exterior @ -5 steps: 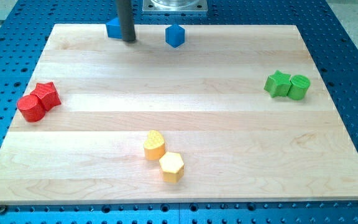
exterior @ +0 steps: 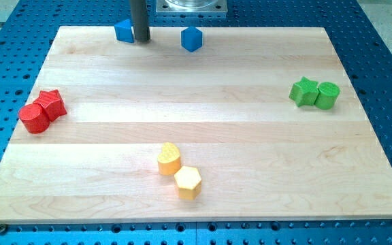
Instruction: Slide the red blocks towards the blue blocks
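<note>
Item 1, desk (exterior: 196,136): pale wooden board filling most of the frame, set on a blue perforated surface (exterior: 386,54).

Item 2, rod: dark, upright, entering from the top of the frame left of centre. My tip (exterior: 140,41) rests on the board at the upper edge, just right of one blue block and apparently touching it. There are no jaws on this arm; the rod holds nothing.

Item 3, blue block, left (exterior: 123,30): upper left of centre, at the board's top edge, partly hidden by the rod; shape unclear.

Item 4, blue cube (exterior: 191,39): top edge near centre, apart from the rod on its right.

Item 5, red star (exterior: 52,103): far left of the frame, mid height, touching the red cylinder.

Item 6, red cylinder (exterior: 33,118): just below-left of the red star, at the board's left edge. Both red blocks lie well apart from the blue ones and from my tip.

Item 7, green star (exterior: 304,91) and green cylinder (exterior: 328,95): right side, mid height, touching.

Item 8, yellow heart-like block (exterior: 169,158) and yellow hexagon (exterior: 188,182): lower centre, touching, the hexagon below-right.
</note>
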Available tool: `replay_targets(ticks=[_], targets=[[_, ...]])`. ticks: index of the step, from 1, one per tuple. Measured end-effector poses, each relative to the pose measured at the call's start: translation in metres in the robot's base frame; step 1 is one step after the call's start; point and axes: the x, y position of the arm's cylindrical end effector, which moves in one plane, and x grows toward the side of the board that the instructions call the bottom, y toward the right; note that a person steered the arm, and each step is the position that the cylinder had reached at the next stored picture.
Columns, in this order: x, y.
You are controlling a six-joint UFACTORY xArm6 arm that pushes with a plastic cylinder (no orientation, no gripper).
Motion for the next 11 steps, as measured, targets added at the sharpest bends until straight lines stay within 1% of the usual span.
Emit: replay_targets(ticks=[1,2,3,4,5,6,7,8,9,10,11], targets=[[0.029,-0.034],[0.073,-0.090],[0.090,-0.158],[0.125,-0.192],[0.140,-0.193],[0.223,-0.192],[0.277,-0.189],[0.249,-0.142],[0.211,-0.092],[0.192,-0.062],[0.247,-0.074]])
